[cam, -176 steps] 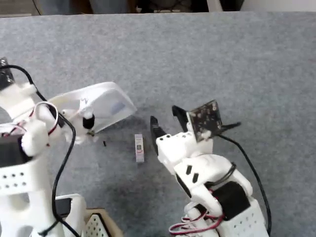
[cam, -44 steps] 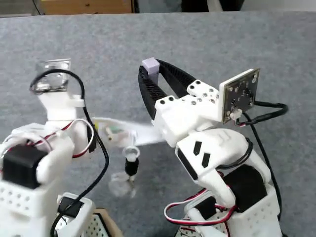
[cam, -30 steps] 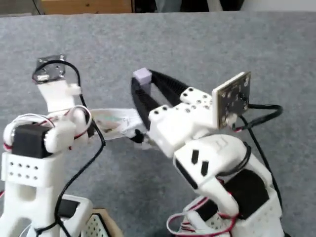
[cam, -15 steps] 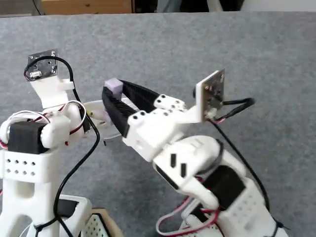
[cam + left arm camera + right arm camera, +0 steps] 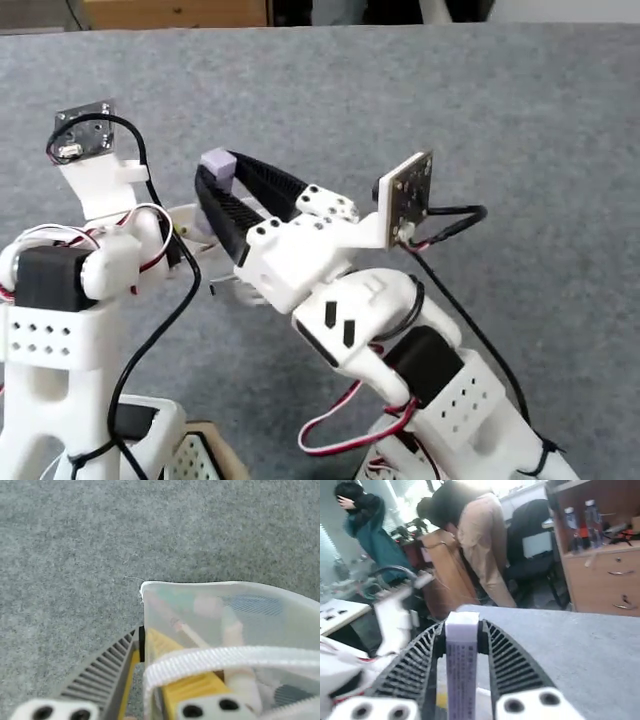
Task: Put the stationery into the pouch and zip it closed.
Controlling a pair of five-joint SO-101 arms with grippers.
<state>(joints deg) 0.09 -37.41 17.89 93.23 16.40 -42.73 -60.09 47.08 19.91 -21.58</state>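
Lying under everything, the grey surface [image 5: 500, 120] runs well past the pouch [image 5: 240, 610] on every side. The right arm [image 5: 350, 320] leans in from one side of the pouch, and the left arm [image 5: 60, 290] stands at the other. The pouch is translucent white, with a woven zip tape [image 5: 225, 657] along its rim and pale teal and pink items showing dimly through its wall (what they are is too blurred to say). The left hand [image 5: 142, 640] is clamped on the pouch's end, a grey finger outside and a yellow one showing through the wall. The right hand [image 5: 462, 630] has its black fingers pressed together on a small lavender block [image 5: 217, 162], which stands upright at their tips, near the pouch's mouth and not yet inside.
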